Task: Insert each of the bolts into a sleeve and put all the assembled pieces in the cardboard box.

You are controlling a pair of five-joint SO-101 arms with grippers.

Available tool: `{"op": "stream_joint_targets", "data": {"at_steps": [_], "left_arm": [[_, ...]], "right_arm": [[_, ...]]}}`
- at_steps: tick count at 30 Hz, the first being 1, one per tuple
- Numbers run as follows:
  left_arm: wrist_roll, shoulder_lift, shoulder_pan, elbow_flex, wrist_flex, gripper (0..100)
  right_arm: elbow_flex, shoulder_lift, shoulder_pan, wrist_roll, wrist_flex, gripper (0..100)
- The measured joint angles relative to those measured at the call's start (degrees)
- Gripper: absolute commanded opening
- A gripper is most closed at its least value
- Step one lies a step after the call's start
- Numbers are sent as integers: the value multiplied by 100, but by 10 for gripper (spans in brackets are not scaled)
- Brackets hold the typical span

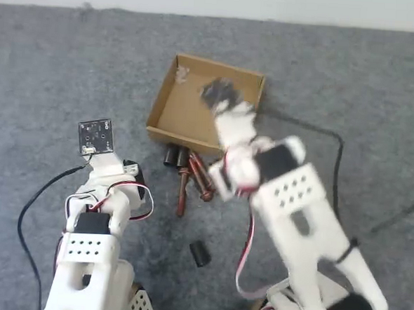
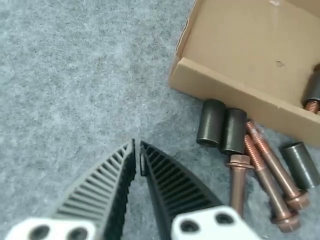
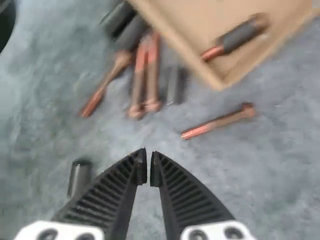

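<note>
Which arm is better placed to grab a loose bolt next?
Probably right. The right gripper points at a lone bolt lying apart from the rest. The left gripper faces bolts bunched against sleeves, which are harder to single out. Both grippers are shut.

1. Grey, carpet-like table surface [image 1: 58, 61].
2. Open, shallow brown cardboard box [image 1: 185, 115], lying mid-surface toward the far edge.
3. Two short black cylindrical sleeves [image 1: 171, 155], side by side against the box's near wall.
4. Long copper-coloured hex-head bolts [image 1: 182, 192], bunched just on the near side of those sleeves.
5. A lone black sleeve [image 1: 199, 253], set apart toward the near edge.
6. Thin black cable [image 1: 321, 128], trailing from beside the box toward the right edge.
</note>
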Motion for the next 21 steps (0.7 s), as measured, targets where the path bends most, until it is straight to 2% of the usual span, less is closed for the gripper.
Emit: {"op": "stream_joint_targets", "data": {"at_steps": [7,13,16,21], "left_arm": [[0,0,0,0,0,12],[0,0,0,0,0,12],[0,0,0,0,0,12],[0,0,0,0,-132,12]], "right_arm": [[1899,-782,-1459,-229,-536,18],[2365,-844,-1741,-651,-1116,110],[2629,-844,-1996,-1002,-1354,112],[2963,-844,-2444,-1116,-1767,114]]}}
